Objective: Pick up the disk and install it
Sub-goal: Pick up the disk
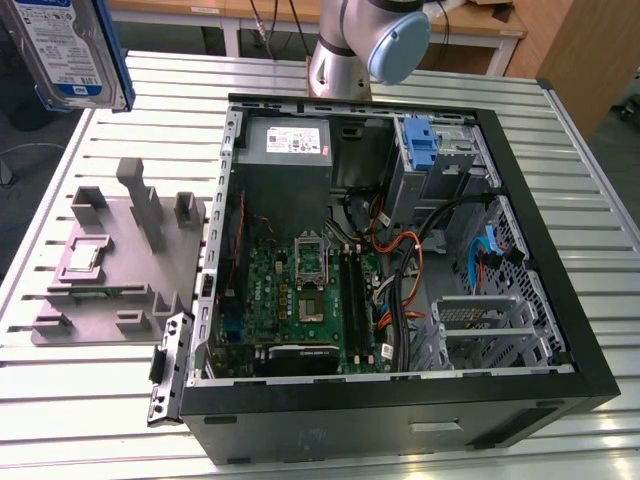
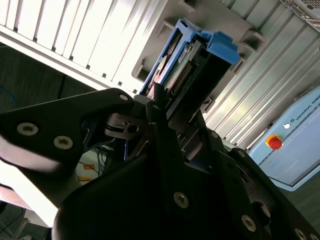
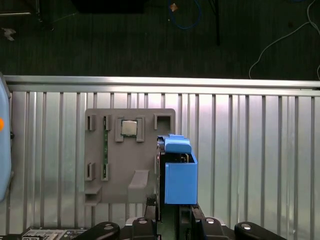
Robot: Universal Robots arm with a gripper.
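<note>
Your gripper (image 2: 172,120) is closed on the flat silver-grey metal disk (image 1: 66,52) with blue plastic side rails. It is held in the air above the grey moulded plastic fixture tray (image 1: 115,270) on the slatted metal table (image 1: 60,400) — apart from the open black computer case (image 1: 590,340).

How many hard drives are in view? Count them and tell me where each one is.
1. The disk is held up in the gripper, over the edge of the grey fixture tray. Others may sit hidden in bays of the computer case.
</note>
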